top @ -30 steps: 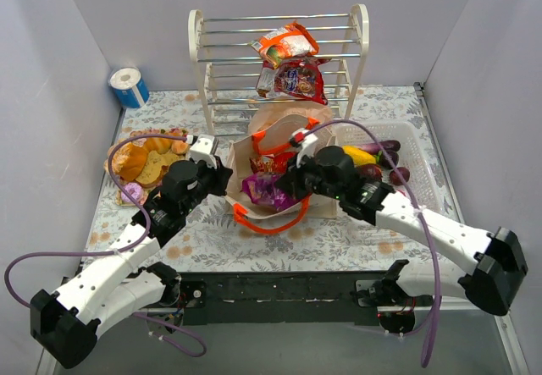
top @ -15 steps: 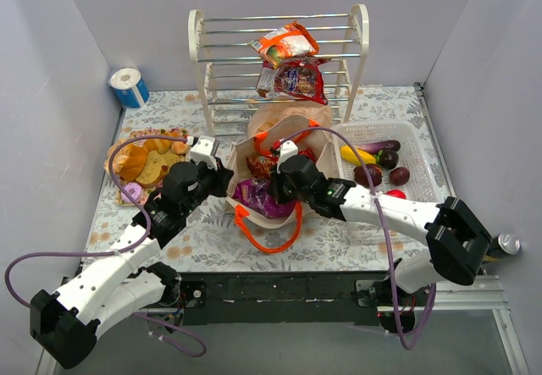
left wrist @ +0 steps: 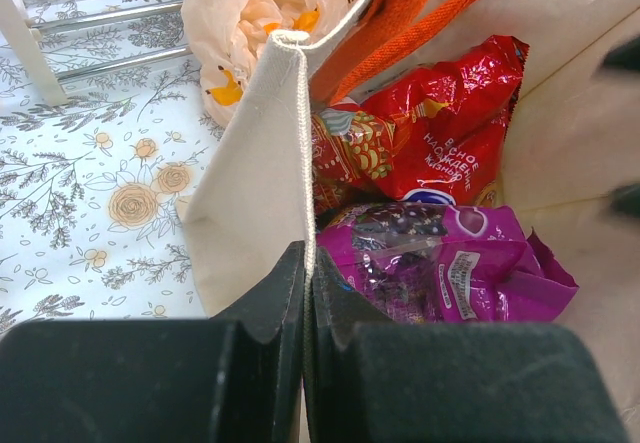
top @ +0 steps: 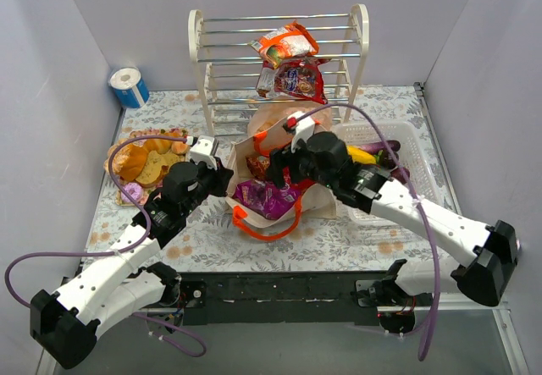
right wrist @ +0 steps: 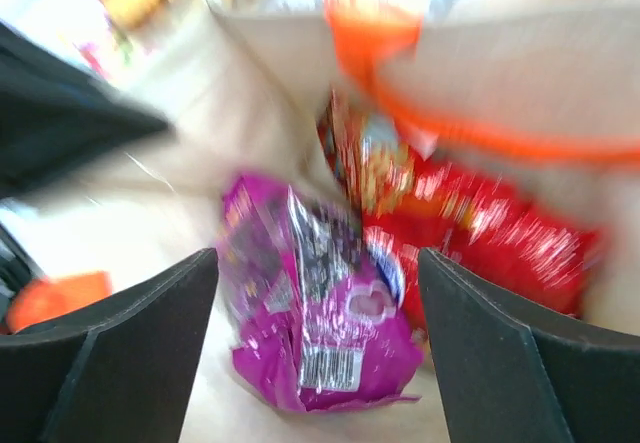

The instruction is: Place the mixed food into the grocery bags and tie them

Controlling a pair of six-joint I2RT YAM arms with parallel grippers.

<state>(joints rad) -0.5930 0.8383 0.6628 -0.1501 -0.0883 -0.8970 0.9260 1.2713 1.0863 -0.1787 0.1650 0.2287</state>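
Note:
The beige canvas tote (top: pixel 320 195) with orange handles (top: pixel 269 225) stands open at mid-table. My left gripper (left wrist: pixel 305 263) is shut on its left rim (left wrist: pixel 290 113), holding the mouth open. Inside lie a purple snack packet (left wrist: pixel 455 263) and a red one (left wrist: pixel 445 138). My right gripper (right wrist: pixel 318 263) hovers open just above the purple packet (right wrist: pixel 325 323), touching nothing; that view is blurred. The peach plastic bag (top: pixel 273 121) sits behind the tote. Two more packets (top: pixel 286 45) (top: pixel 298 79) rest on the rack. Yellow fruit (top: pixel 359 154) and dark purple fruit (top: pixel 400 175) lie in the basket.
A white wire rack (top: pixel 220 70) stands at the back. The white lattice basket (top: pixel 419 159) on the right also holds a long eggplant (top: pixel 383 146). A tray of pastries (top: pixel 146 160) sits on the left, with a blue roll (top: pixel 129 87) in the back left corner.
My right gripper rose a little over the tote and opened above the purple packet. The left gripper kept its hold on the rim.

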